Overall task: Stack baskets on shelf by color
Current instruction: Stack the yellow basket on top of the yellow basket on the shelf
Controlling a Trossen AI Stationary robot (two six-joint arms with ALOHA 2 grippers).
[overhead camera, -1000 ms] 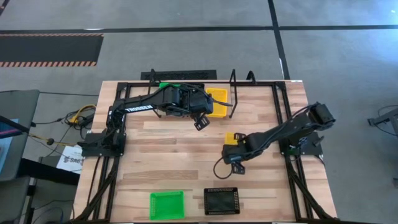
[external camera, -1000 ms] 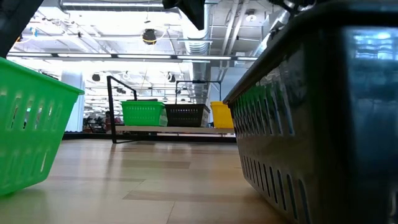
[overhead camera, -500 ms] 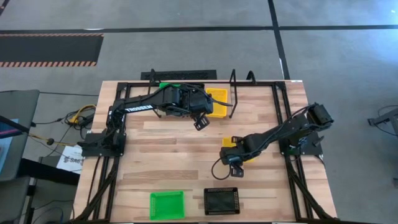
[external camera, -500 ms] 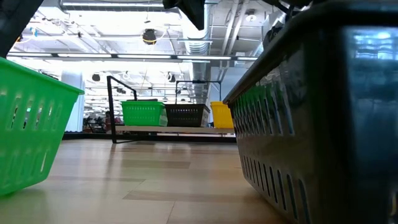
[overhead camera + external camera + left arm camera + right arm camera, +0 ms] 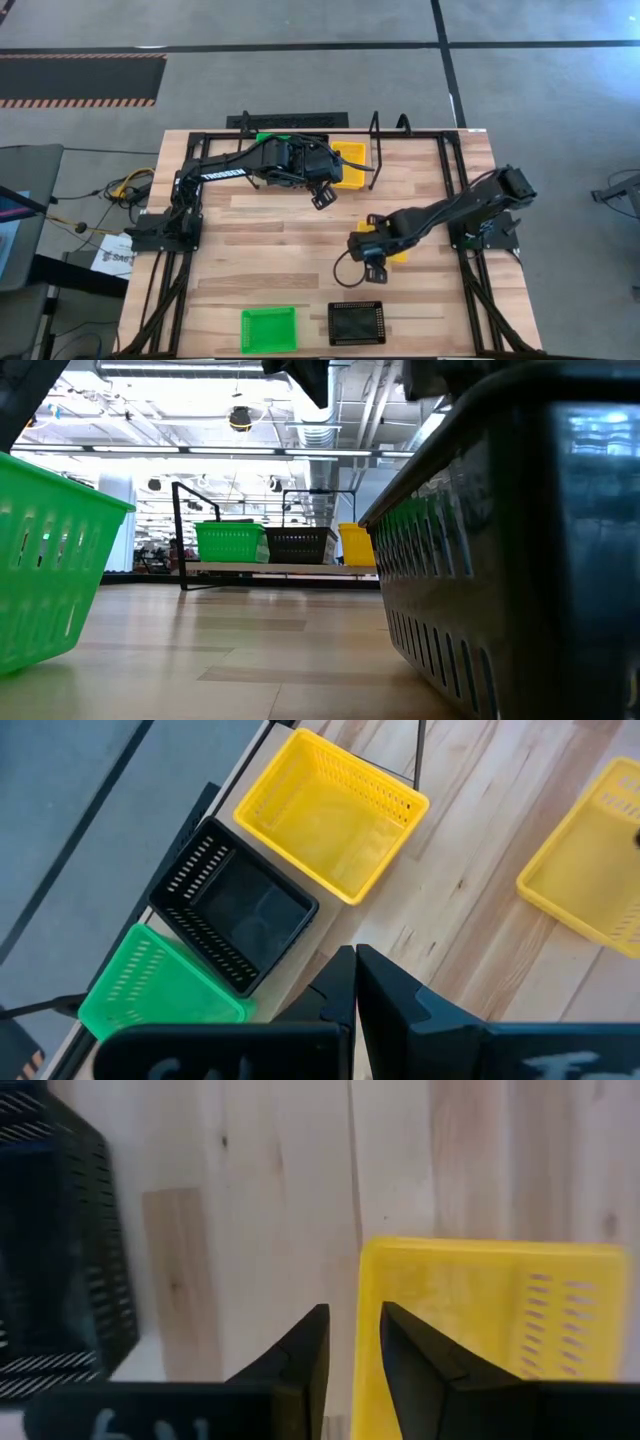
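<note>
Two arms reaching inward, right tool (image 5: 352,1342) part-open astride yellow basket (image 5: 490,1310) rim, left tool (image 5: 355,982) closed, empty.

Green (image 5: 150,990), blk (image 5: 235,910), yellow (image 5: 330,815) perforated baskets; pale wood table (image 5: 280,245).

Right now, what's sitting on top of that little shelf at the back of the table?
Three baskets in a row on the shelf: a green basket, a black basket and a yellow basket. From above, the left arm covers most of the green and black ones.
</note>
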